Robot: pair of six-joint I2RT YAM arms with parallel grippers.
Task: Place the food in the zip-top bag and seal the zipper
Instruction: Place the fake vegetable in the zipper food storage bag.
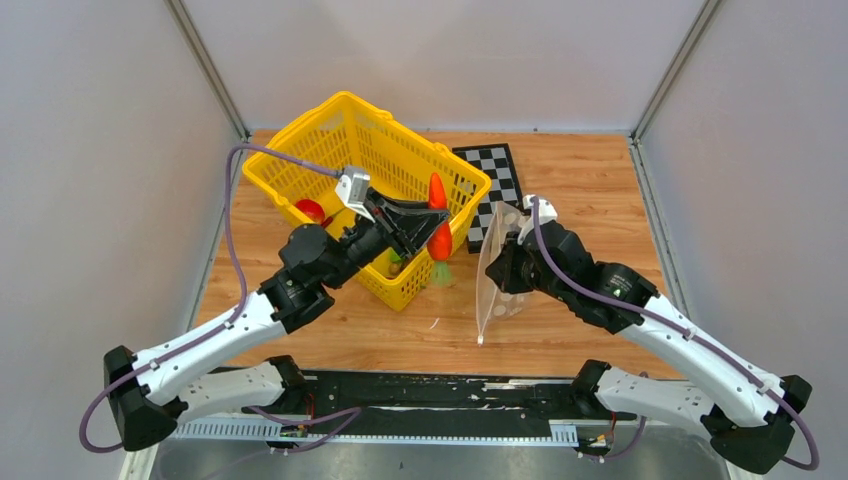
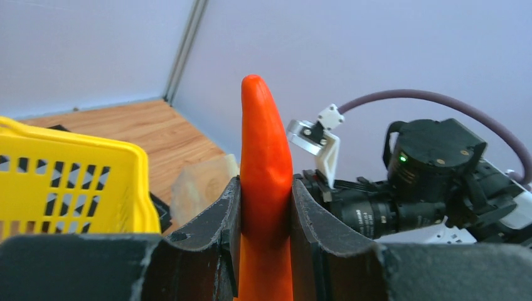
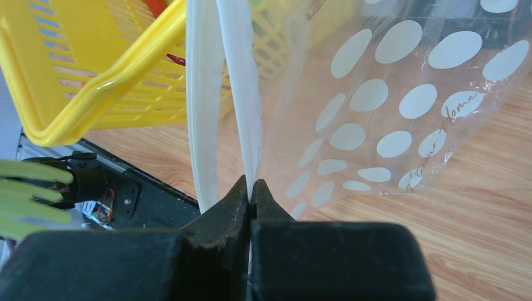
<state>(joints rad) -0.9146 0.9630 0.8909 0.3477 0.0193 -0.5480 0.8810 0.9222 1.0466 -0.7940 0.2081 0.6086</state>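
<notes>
Clamping the orange carrot [image 2: 264, 132] in the left pincer [image 2: 266, 216], with jaws partly open around its body, tip pointing up and green leaves hanging down. Holding it in the air at the near right corner of the yellow mesh basket [image 1: 330, 118], between this basket and the zip-top bag [image 1: 497, 275], near to both. Showing two red pieces of food [image 1: 310, 211] inside the basket, partly hidden behind the left arm. Lying flat just beside the basket, at the right side: a black-and-white checkerboard [image 1: 497, 185].

Working over a wooden bench [image 1: 590, 200], closed in by pale grey walls on three sides.

Pinching one pale strip of the zipper [image 3: 241, 88] in the right pincer [image 3: 251, 191], with jaws fully closed on it. Lifting the bag by that edge, with the second strip standing a little apart from the first, so the mouth slightly open. Touching the bench with the lowest corner of the bag or not: cannot tell.
</notes>
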